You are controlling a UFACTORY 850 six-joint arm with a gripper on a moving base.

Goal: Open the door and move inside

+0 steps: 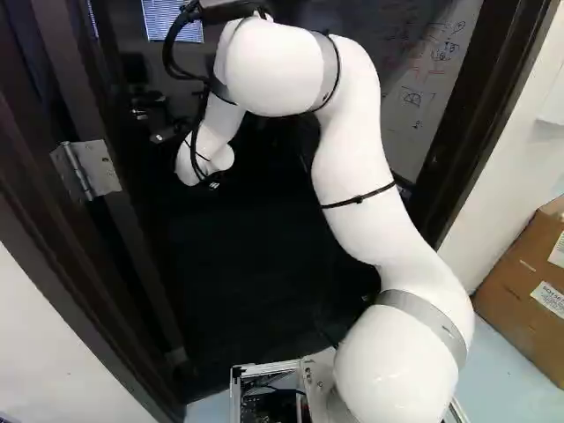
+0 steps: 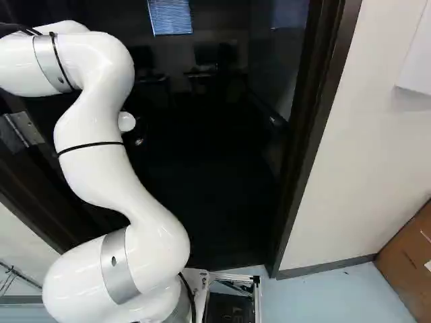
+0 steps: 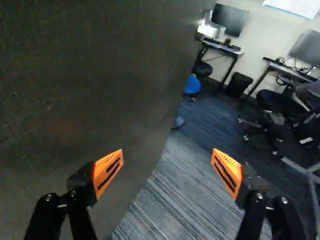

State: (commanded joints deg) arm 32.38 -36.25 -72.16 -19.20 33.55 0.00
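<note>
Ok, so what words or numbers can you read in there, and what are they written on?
None can be read for sure.
Black and red handwriting on the pale flat board beyond the doorway: too small and faint.
Print on the white paper labels on the brown cardboard box: too small.
Print on the white paper sheet on the pale wall: too blurred.

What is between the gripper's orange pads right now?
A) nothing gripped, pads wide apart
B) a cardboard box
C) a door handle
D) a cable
A: in the wrist view the gripper stands open, its orange pads far apart, holding nothing.
</note>
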